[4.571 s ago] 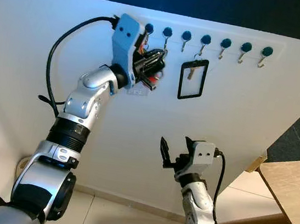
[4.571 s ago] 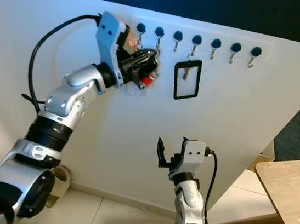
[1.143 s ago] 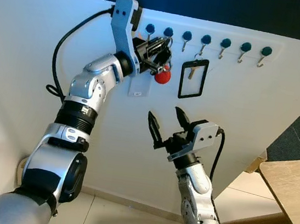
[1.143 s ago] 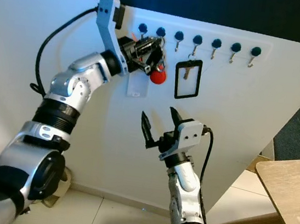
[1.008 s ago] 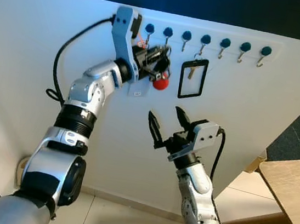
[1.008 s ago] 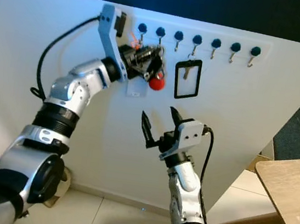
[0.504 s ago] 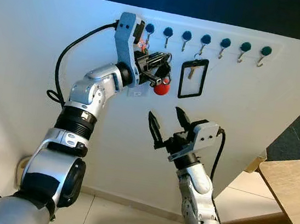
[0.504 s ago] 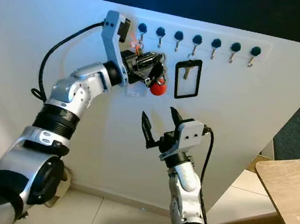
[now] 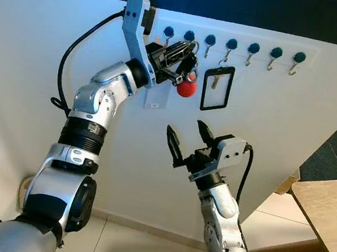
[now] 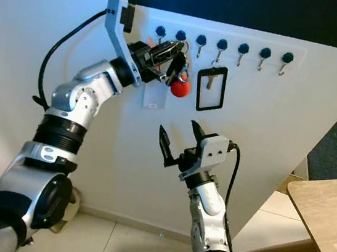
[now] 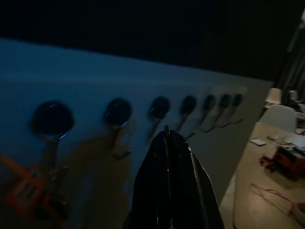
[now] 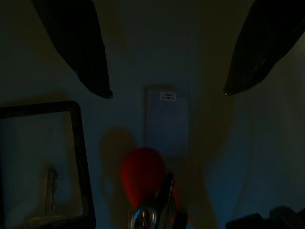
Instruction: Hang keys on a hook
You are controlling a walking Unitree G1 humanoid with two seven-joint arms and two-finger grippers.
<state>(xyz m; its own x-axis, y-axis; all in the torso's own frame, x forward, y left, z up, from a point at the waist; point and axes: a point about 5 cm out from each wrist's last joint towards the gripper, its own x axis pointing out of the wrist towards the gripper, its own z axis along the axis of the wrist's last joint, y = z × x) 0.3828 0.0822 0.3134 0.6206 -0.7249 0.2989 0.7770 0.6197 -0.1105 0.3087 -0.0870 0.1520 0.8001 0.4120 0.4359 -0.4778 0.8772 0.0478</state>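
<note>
The keys [image 9: 186, 72] are a dark metal bunch on a ring with a round, glossy red fob [image 9: 186, 88] (it hangs lowest), pinched in the closed left tool [image 9: 181, 56] just below the second blue-knobbed hook [image 9: 189, 37] on the white wall [image 9: 29, 52]. Below the keys, the right tool [image 9: 186, 139] is spread wide, its tapered black fingers [image 12: 76, 43] pointing up. Right of the keys hangs a black rectangular frame [image 9: 216, 90] with a key inside.

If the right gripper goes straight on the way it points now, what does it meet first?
Probably the red key fob hanging from the keys in the left gripper. It lies between the open fingers of the right gripper, in front of the wall. Depth is unclear.
</note>
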